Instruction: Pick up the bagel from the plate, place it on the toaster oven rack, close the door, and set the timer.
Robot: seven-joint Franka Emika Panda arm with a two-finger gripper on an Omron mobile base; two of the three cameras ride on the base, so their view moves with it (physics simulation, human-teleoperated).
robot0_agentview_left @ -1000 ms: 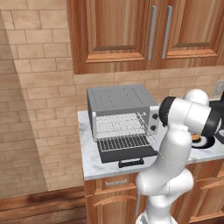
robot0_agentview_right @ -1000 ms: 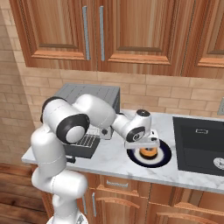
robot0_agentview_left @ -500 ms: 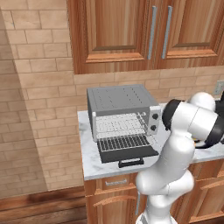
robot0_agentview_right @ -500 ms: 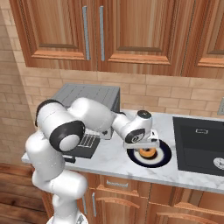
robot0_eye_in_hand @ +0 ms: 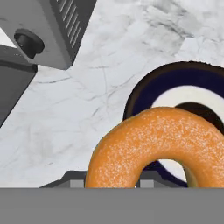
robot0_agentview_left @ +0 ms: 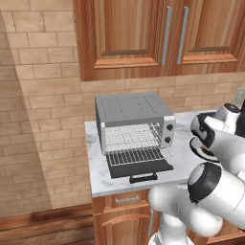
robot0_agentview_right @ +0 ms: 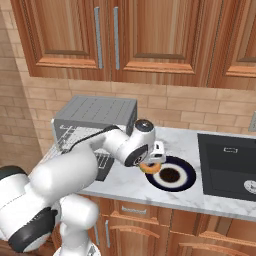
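My gripper (robot0_agentview_right: 152, 161) is shut on the bagel (robot0_agentview_right: 149, 167), a golden-brown ring held just above the left rim of the plate (robot0_agentview_right: 181, 184). In the hand view the bagel (robot0_eye_in_hand: 162, 142) sits between my fingertips (robot0_eye_in_hand: 75, 178), with the navy and white plate (robot0_eye_in_hand: 146, 89) below and behind it. The toaster oven (robot0_agentview_left: 134, 112) stands to the left with its door (robot0_agentview_left: 139, 165) folded down flat. Its light-grey rack (robot0_agentview_left: 130, 136) shows inside the cavity. A black bar handle (robot0_agentview_left: 143, 178) runs along the door's front edge.
A dark sink (robot0_agentview_right: 227, 162) lies right of the plate. The oven's knobs (robot0_agentview_left: 168, 133) face forward on its right panel, and one knob (robot0_eye_in_hand: 28, 41) shows in the hand view. Wooden cabinets (robot0_agentview_right: 115, 37) hang above. Marble counter (robot0_eye_in_hand: 87, 100) lies between oven and plate.
The jaws closed on the bagel, which was lying at the plate's centre. It now hangs lifted and shifted left, toward the oven. The arm's elbow swung down and forward.
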